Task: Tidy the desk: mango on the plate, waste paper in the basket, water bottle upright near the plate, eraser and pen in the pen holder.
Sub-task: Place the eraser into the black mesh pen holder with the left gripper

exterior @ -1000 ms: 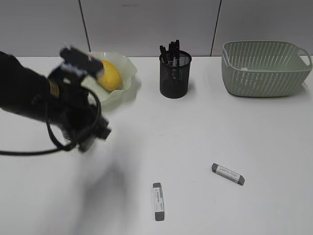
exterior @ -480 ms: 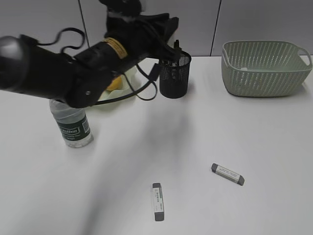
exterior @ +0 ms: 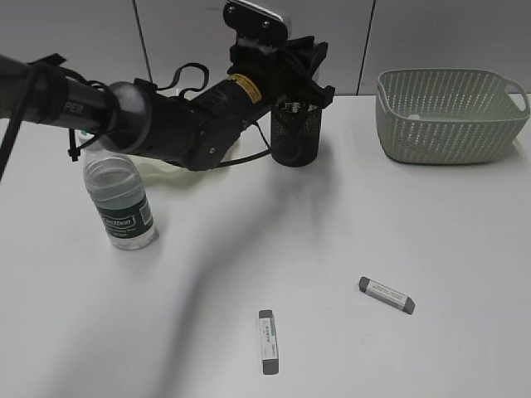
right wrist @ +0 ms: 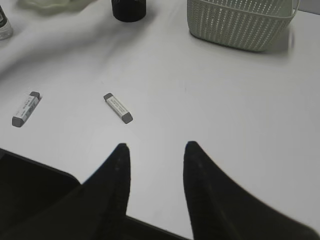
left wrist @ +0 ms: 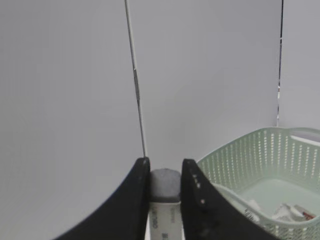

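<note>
The left tool pinches a grey-tipped eraser between its fingers, poised right above the pen holder. To its far left the water bottle stands upright by the plate; the mango is hidden behind the arm. To its right, waste paper lies in the basket. The right tool hangs spread and empty, two more erasers on the bench ahead of it. Judging by this, only erasers remain.
</note>
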You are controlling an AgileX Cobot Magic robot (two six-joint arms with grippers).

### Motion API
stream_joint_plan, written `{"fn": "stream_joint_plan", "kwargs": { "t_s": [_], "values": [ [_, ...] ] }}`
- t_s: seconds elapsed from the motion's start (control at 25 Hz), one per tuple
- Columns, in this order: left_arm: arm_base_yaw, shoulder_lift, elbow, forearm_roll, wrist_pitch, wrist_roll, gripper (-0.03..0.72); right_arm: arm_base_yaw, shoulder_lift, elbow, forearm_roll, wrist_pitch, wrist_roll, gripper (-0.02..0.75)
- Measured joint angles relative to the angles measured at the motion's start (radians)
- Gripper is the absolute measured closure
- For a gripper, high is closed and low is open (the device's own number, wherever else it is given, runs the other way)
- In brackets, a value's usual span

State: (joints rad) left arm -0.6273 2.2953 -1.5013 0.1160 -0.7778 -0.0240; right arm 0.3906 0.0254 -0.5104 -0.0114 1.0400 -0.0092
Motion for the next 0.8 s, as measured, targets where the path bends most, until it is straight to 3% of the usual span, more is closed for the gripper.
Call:
{"fn": "stream_joint_plan", "kwargs": {
  "t_s": [0.28,0.48,0.6,0.68,0.8],
  "values": [
    [0.044,0.036,-0.006,-0.002,0.038,-0.001,0.531,0.000,0.000,0.000,0.000,0.000,0.000,0.438],
    [0.045,0.036,-0.008,-0.002,0.034,-0.049,0.314,0.000,0.000,0.000,0.000,0.000,0.000,0.438],
    [0.045,0.025,-0.008,-0.002,0.041,-0.100,0.263,0.000,0.000,0.000,0.000,0.000,0.000,0.438],
    [0.045,-0.022,-0.008,-0.002,0.133,-0.152,0.255,0.000,0.000,0.000,0.000,0.000,0.000,0.438],
    [0.043,-0.163,-0.008,0.013,0.445,-0.214,0.293,0.000,0.000,0.000,0.000,0.000,0.000,0.438]
  ]
}}
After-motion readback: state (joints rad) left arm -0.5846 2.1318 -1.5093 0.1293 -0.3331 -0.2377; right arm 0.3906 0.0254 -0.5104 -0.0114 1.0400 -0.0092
